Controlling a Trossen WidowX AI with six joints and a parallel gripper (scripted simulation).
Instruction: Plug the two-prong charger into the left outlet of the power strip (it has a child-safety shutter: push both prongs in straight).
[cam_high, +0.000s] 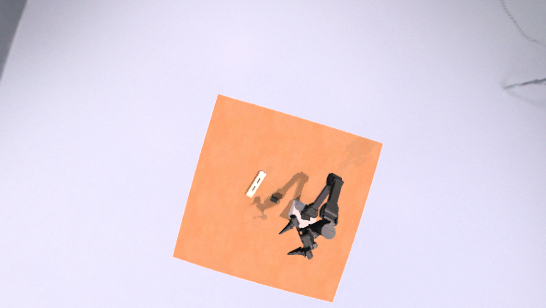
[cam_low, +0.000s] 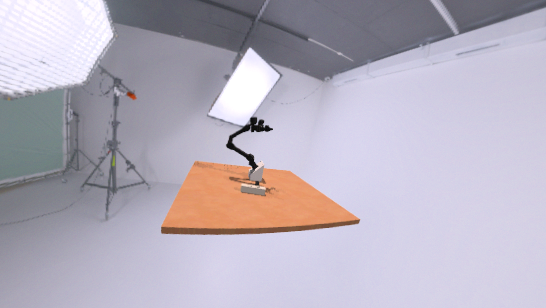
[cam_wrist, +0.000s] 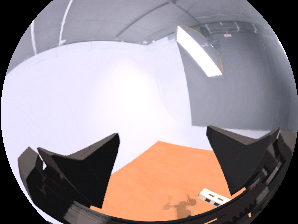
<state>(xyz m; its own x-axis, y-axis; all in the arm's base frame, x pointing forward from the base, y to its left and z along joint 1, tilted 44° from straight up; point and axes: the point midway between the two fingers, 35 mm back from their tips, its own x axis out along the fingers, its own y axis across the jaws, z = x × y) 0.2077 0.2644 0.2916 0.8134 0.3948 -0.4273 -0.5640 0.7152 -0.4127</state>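
The white power strip (cam_high: 256, 184) (cam_low: 253, 190) lies on the table, with two dark outlets on top in the top view. It also shows at the lower right of the wrist view (cam_wrist: 213, 194), partly cut off by the gripper body. The charger (cam_high: 276, 199) (cam_low: 257, 183) is a small dark block on the table, between the strip and the arm's base; its prongs cannot be made out. It is not visible in the wrist view. My gripper (cam_high: 284, 243) (cam_low: 271, 129) (cam_wrist: 164, 135) is wide open and empty, high above the table, off to the side of both charger and strip in the top view.
The orange table (cam_high: 220, 145) (cam_low: 210, 210) (cam_wrist: 155, 170) carries the arm's pale base (cam_high: 298, 207) (cam_low: 256, 172). The arm's shadow falls near the charger and the strip's end. A light stand (cam_low: 114, 150) and lamp panels are beyond the table.
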